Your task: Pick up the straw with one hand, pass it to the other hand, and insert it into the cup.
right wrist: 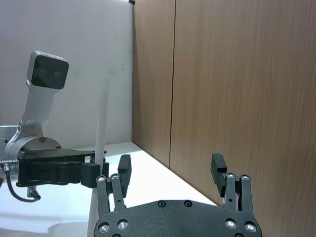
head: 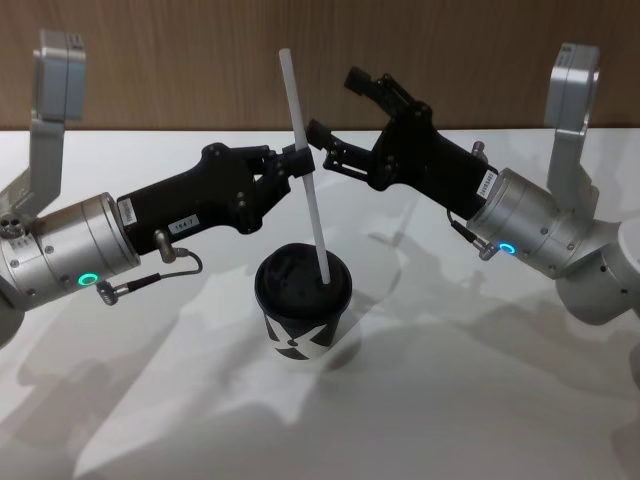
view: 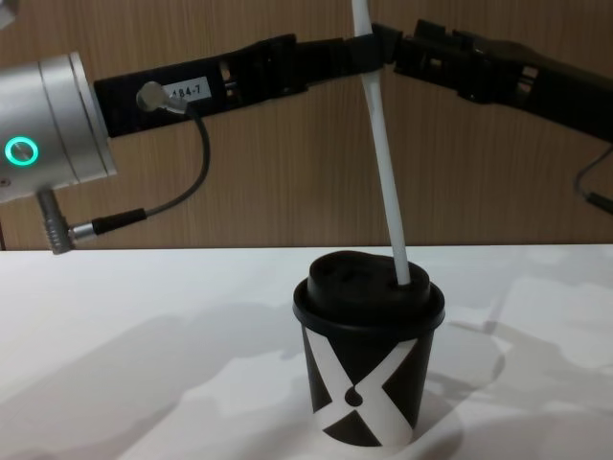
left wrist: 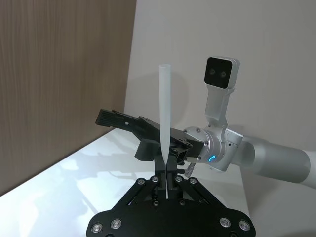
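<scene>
Lab-type setup: white table [head: 480,400], wood-panel wall [head: 200,60]

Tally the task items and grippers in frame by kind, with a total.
Straws: 1, the white straw, lower end in the cup's lid, pinched by the left gripper.
Cups: 1, the black cup with lid.
Grippers: 2, the left one shut on the straw, the right gripper open beside it.
Total: 4

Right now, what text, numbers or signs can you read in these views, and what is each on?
"184-7": white sticker on the left gripper, chest view; its first characters are partly hidden.
Sticker on the right gripper: too small to read.
White X pattern on the cup: a graphic, no words.
Straw: no markings.
</scene>
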`<state>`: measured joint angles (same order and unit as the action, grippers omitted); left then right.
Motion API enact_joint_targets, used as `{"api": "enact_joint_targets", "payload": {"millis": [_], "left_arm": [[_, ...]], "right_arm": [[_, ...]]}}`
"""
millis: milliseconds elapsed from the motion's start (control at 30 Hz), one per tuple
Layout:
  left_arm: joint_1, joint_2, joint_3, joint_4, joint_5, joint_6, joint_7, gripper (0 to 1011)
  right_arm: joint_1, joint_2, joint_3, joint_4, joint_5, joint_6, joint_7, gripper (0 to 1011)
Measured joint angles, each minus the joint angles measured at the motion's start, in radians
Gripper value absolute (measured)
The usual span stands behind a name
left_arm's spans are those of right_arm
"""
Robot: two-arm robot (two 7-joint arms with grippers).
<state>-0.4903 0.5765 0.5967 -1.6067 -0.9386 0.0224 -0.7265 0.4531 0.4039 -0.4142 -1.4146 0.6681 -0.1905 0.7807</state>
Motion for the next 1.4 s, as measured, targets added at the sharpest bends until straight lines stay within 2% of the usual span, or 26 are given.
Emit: {"api": "enact_joint_targets", "payload": {"millis": [1033,1233,1267,1333,1400], "left_arm": [[0.007,-0.02,-0.001,0.015,0.061,-0.024,-0.02,22],[0.01,-0.02,-0.001,0.015,0.089,-0.035,-0.012,149],[0.011,-0.02,-0.002,0.014,0.091,-0.037,-0.01,204],[0.012,-0.02,-0.003,0.013,0.097,-0.04,-0.007,234],[0.015,-0.02,-0.006,0.011,0.102,-0.044,-0.003,314]], "right_arm": [[0.0,0.0,0.0,0.0,0.0,0.0,0.0,1001],[0.0,0.0,0.0,0.0,0.0,0.0,0.0,1001],[0.0,0.0,0.0,0.0,0.0,0.0,0.0,1001],[0.0,0.0,0.0,0.0,0.0,0.0,0.0,1001],[0.0,0.0,0.0,0.0,0.0,0.0,0.0,1001]]}}
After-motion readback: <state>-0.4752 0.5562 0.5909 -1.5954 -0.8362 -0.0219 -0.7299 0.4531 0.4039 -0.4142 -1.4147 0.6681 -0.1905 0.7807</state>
